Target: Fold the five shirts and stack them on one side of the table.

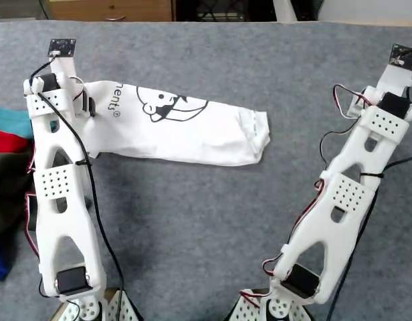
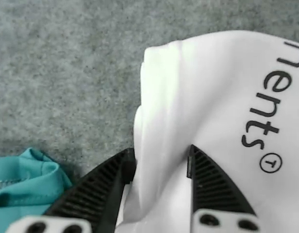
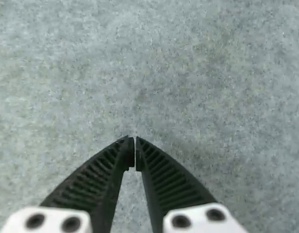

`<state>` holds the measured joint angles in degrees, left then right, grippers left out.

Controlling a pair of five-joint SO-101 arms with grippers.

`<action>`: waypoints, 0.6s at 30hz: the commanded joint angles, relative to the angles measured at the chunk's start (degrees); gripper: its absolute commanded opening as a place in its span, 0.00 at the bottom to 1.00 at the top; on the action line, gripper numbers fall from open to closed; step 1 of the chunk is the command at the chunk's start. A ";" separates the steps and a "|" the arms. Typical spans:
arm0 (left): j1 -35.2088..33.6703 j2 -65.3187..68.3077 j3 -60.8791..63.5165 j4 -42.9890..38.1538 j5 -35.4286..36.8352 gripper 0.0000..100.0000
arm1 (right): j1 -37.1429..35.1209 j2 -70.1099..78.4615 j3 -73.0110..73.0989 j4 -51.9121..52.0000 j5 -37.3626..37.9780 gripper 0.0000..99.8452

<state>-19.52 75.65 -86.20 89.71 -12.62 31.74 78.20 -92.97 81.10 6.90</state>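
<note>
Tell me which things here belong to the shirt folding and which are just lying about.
Job: white shirt, coloured clothes pile, left gripper on the shirt, right gripper, table.
Lying about: wooden drawers behind the table.

My left claw (image 2: 159, 158) sits at the left end of the long white folded cotton shirt (image 1: 186, 130), with a ridge of the cloth between its two closing fingers. That shirt lies across the far half of the grey carpet-covered table (image 1: 192, 227), running from my left arm towards the middle. To the left of my left arm, at the table's left edge, lies a heap of crumpled teal, red, dark and blue cloth shirts (image 1: 9, 180), near the white shirt's end. My right claw (image 3: 135, 145) hangs over bare carpet at the far right, tips together, well apart from the shirt. Behind the table's far edge stands a brown wooden drawer cabinet (image 1: 109, 9).
</note>
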 commanded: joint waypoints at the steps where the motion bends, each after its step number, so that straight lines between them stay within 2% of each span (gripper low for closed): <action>1: 0.48 -0.26 1.54 4.48 0.09 0.21 | -0.79 -1.54 -2.77 -0.53 0.70 0.01; 6: 0.48 -0.26 1.63 5.36 -0.44 0.19 | -0.79 -1.54 -2.77 -0.53 0.70 0.01; 11: 2.15 -0.26 1.19 4.84 -7.56 0.03 | -0.79 -1.54 -2.77 -0.53 0.70 0.01; 18: 4.44 -0.35 1.01 5.19 -9.23 0.03 | -0.79 -1.54 -2.77 -0.53 0.70 0.01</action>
<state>-15.38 75.56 -85.41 93.58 -20.88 31.74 78.20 -92.97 81.10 6.90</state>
